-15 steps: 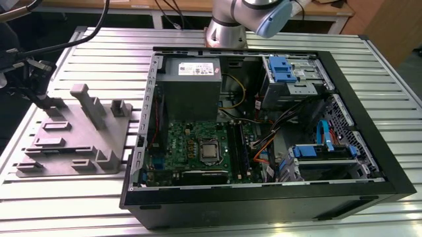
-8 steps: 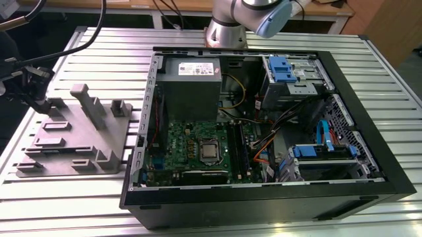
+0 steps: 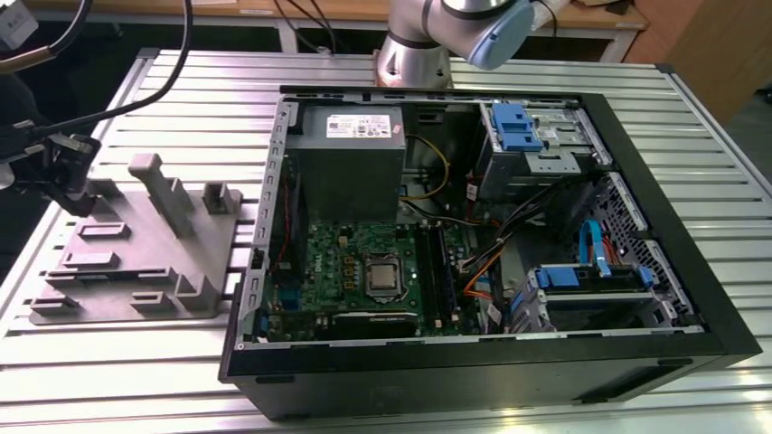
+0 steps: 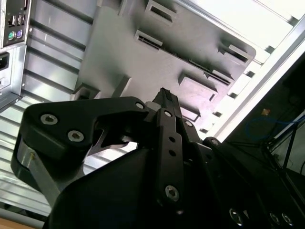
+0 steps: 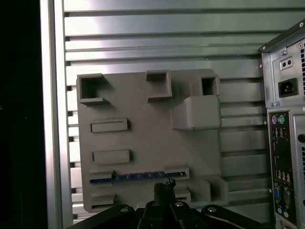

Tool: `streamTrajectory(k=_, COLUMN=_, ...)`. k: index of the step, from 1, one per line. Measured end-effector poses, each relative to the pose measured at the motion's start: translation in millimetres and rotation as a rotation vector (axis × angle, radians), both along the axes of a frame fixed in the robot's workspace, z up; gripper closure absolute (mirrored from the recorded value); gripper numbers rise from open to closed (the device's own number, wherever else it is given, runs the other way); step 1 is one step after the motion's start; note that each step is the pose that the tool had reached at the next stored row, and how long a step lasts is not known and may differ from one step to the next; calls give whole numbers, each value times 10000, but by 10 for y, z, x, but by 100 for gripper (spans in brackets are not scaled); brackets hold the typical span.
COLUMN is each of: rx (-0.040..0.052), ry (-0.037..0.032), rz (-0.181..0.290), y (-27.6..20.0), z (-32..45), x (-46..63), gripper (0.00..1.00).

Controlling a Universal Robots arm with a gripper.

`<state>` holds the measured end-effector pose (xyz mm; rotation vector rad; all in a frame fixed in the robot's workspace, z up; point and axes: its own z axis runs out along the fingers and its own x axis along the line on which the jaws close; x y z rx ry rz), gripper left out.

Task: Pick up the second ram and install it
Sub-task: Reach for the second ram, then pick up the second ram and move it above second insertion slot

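Observation:
The second ram (image 5: 138, 176) stands on edge in a long slot of the grey holder block (image 5: 143, 109), showing as a thin dark strip with blue along it. In the first wrist view my gripper (image 5: 164, 185) hovers just beside that slot, its fingertips pressed together with nothing between them. In the exterior view the gripper (image 3: 75, 185) hangs over the far side of the holder block (image 3: 133, 262), at the exterior view's left. The second wrist view shows the gripper (image 4: 163, 94) above the block (image 4: 124, 62).
An open computer case (image 3: 675, 271) lies on the slatted metal table (image 3: 145, 362), to the right of the block in the exterior view. Inside are a green motherboard (image 3: 350, 262), a grey power supply (image 3: 350, 136) and blue drive brackets (image 3: 513, 127). The case's rear ports (image 5: 281, 157) face the block.

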<state>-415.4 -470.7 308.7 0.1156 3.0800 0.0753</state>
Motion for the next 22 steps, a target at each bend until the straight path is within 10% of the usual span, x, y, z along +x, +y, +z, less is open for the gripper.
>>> streamTrajectory(k=22, rx=0, ry=7, rz=0, y=-65, z=-180, x=-159, gripper=90)
